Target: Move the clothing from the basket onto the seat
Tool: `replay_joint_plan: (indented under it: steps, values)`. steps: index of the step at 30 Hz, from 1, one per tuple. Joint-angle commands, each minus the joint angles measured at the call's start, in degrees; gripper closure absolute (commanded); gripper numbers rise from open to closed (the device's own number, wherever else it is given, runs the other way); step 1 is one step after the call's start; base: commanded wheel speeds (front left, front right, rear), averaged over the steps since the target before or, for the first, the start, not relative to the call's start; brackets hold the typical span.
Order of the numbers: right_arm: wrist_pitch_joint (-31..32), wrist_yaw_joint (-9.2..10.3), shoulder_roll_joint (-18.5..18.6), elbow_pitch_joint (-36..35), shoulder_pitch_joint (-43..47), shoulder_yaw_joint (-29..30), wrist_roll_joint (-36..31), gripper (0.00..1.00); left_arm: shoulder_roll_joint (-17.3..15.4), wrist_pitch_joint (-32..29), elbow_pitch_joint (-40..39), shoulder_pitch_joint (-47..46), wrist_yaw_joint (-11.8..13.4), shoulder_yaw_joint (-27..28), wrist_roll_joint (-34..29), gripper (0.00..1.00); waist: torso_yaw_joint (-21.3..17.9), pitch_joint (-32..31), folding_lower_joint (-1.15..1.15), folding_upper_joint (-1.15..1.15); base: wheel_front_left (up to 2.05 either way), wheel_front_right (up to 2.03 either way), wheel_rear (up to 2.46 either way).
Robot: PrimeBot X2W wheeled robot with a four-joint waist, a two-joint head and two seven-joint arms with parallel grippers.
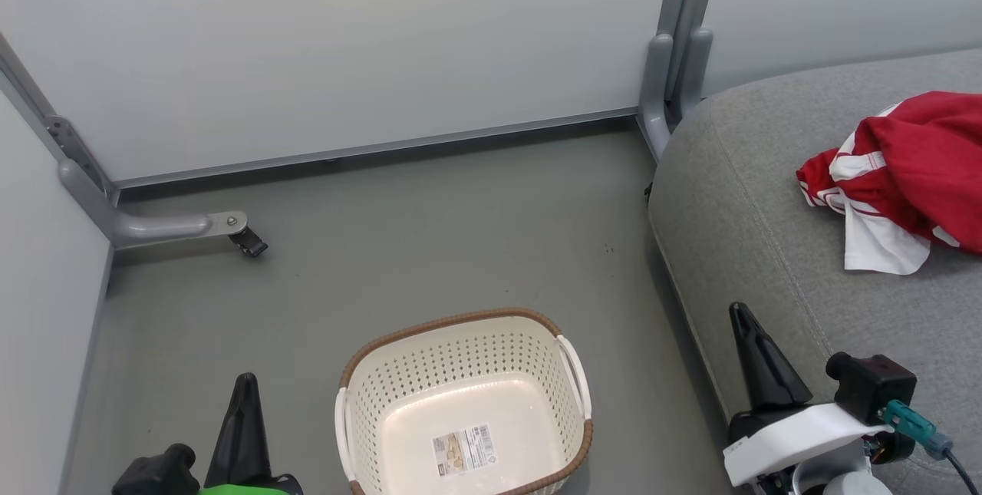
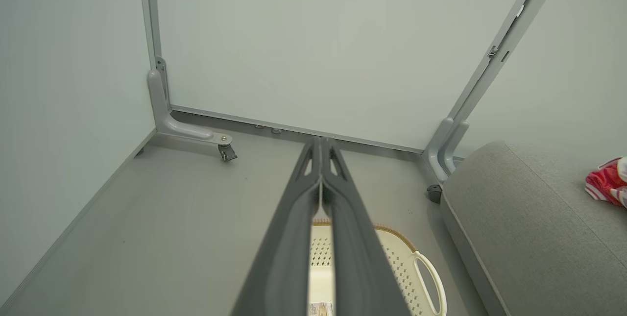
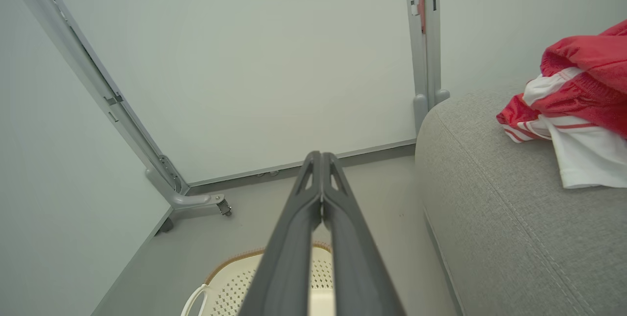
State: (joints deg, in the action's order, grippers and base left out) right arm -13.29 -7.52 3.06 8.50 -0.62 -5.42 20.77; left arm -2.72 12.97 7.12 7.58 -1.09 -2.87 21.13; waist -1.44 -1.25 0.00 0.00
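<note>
Here, clothing heaped back from seat edge, basket apart on floor

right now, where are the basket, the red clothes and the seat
basket [image 1: 460, 361]: head view, on its perforated back wall
red clothes [image 1: 924, 161]: head view, on the red fabric of the heap
seat [image 1: 736, 242]: head view, on bare grey cushion left of the clothes

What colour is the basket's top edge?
Brown and woven-looking. The basket rim shows best in the head view.
</note>
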Motion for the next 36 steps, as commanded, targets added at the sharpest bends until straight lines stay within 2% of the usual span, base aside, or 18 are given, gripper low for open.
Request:
replay_joint_plan:
  steps: [1,16,36]
  values:
    - [0.52,-0.01,0.42,-0.57,-1.37,0.45,2.84,1.0,-0.4,-0.47,-0.53,-1.79,-0.39,0.48,2.62,1.0,0.02,0.02,0.0,0.0,0.0,0.0,0.0]
    - [3.74,0.0,1.0,0.65,-2.4,1.93,17.58,1.0,-0.76,-3.95,1.17,-4.46,-1.64,1.84,17.0,1.0,0.21,0.19,0.0,0.0,0.0,0.0,0.0]
    - [7.44,0.01,1.39,1.92,-3.41,3.81,33.34,1.0,-1.03,-7.86,2.72,-7.25,-3.06,3.47,32.47,1.0,0.45,0.43,0.0,0.0,0.0,0.0,0.0]
